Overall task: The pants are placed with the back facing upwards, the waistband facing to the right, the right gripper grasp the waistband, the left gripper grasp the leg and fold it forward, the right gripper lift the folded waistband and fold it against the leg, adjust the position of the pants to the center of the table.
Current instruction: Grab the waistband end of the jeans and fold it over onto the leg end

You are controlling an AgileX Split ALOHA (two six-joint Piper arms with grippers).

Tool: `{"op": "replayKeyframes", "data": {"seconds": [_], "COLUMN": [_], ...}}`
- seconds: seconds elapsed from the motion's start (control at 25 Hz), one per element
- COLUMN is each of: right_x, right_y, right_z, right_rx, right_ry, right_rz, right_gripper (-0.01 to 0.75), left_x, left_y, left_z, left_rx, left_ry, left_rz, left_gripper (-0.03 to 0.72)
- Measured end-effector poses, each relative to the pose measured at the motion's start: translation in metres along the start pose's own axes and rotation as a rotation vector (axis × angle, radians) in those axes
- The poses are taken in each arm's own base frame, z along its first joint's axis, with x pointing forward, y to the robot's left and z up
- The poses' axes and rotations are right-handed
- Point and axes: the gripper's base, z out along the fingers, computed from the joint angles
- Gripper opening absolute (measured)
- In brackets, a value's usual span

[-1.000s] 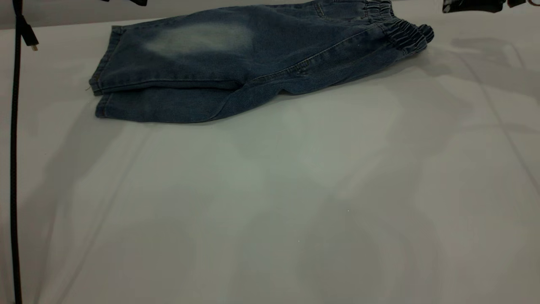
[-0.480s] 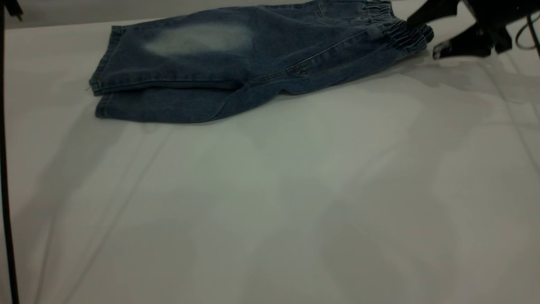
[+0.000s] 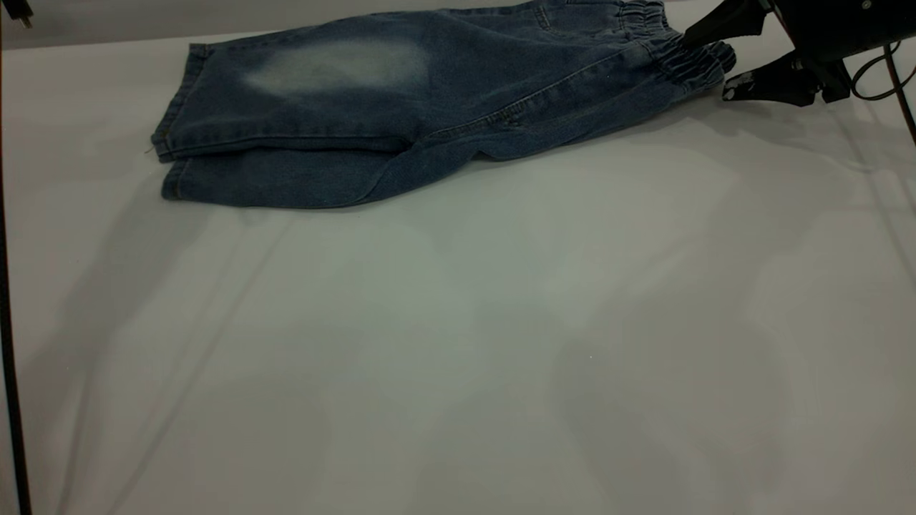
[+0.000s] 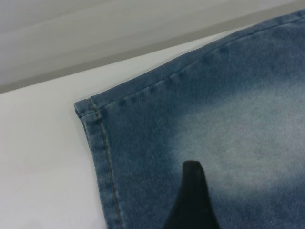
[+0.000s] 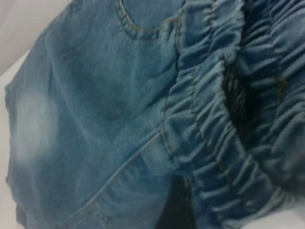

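Right claw (image 3: 708,54) is at the upper right of the exterior frame, jaws spread wide: upper finger tip sits at or on the ruched edge of the waistband (image 3: 687,57), lower finger lies low over the bench (image 3: 458,343) just right of the fabric. Nothing clamped that I can see; contact of the upper tip with the band looks like a touch, can't confirm more. Right wrist view is filled with gathered elastic, waistband (image 5: 214,129) opening gaping dark, one dark finger tip (image 5: 176,205) visible at the bottom edge against the denim. Right arm comes in from the upper right corner, wrist low, thin cables looping behind it. Left claw: I only get one blurred dark finger (image 4: 193,200) at the bottom of the left wrist view, over the faded patch near the hem corner of the pants (image 4: 200,133); can't tell how far open it is or whether it touches cloth. In the exterior view it isn't visible, only a dark scrap at the upper left corner. Count: one pair of pants (image 3: 429,107), folded lengthwise so one leg layer lies over the other, two hem edges stacked at left, waistband at right, one pale patch on top. Pants sit in the upper part of the frame, far edge of the bench, well off centre.
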Motion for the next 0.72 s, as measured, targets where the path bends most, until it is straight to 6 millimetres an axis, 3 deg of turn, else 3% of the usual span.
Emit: {"op": "replayKeyframes", "data": {"seconds": [0.24, 0.72], "right_x": [0.001, -0.009], "right_y": [-0.010, -0.010], "right_z": [0.009, 0.016], "right_rx": [-0.012, -0.052], "right_ry": [-0.008, -0.042], "right_rz": [0.032, 0.055], "right_gripper": [0.547, 0.535], "left_x": [0.000, -0.001], "left_y": [0.000, 0.000], "left_z": [0.000, 0.000], "left_rx": [0.000, -0.002], "left_ry": [0.000, -0.007], "left_rz": [0.000, 0.000], "left_gripper": [0.522, 0.522]}}
